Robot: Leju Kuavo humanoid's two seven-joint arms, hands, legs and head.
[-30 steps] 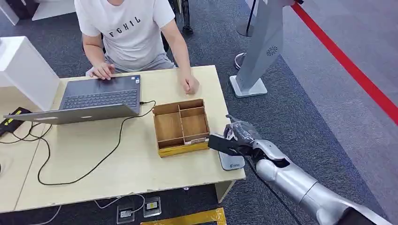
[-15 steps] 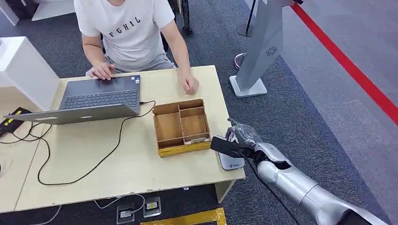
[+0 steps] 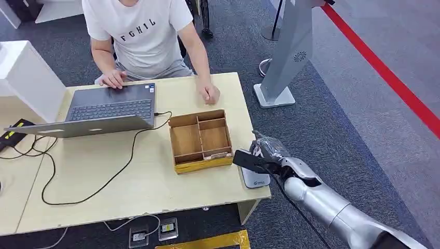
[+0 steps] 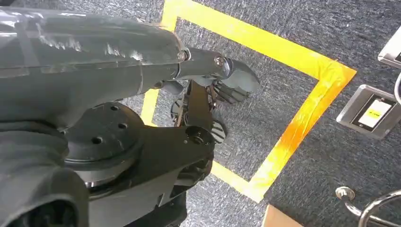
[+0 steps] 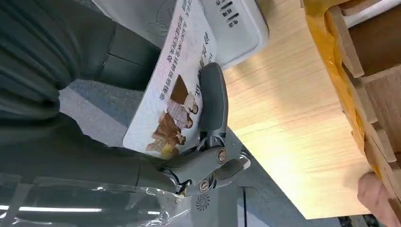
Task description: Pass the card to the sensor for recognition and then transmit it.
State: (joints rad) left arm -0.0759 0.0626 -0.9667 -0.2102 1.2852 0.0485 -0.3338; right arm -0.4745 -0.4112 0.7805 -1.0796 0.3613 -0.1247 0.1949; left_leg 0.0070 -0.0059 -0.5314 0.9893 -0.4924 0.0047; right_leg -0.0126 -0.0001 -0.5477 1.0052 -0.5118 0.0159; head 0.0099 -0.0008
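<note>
My right hand point(image 3: 267, 153) pinches one card point(image 5: 176, 80) flat just above the one white sensor point(image 3: 255, 178), which lies on the table point(image 3: 155, 187) just beside the four-compartment wooden box point(image 3: 200, 139). My left hand point(image 4: 208, 101) hangs over the floor, fingers loosely curled, holding nothing.

Dark grey carpet point(image 3: 332, 119) covers the floor, a red stripe point(image 3: 384, 72) slanting across it at right. A pale wooden table point(image 3: 155, 181) stands in front, a white cabinet point(image 3: 28, 78) at its left end. A grey stand point(image 3: 288, 57) leans up from a white base beside the table. Yellow tape point(image 4: 293, 137) marks the carpet below, next to metal floor sockets point(image 3: 153, 231).
</note>
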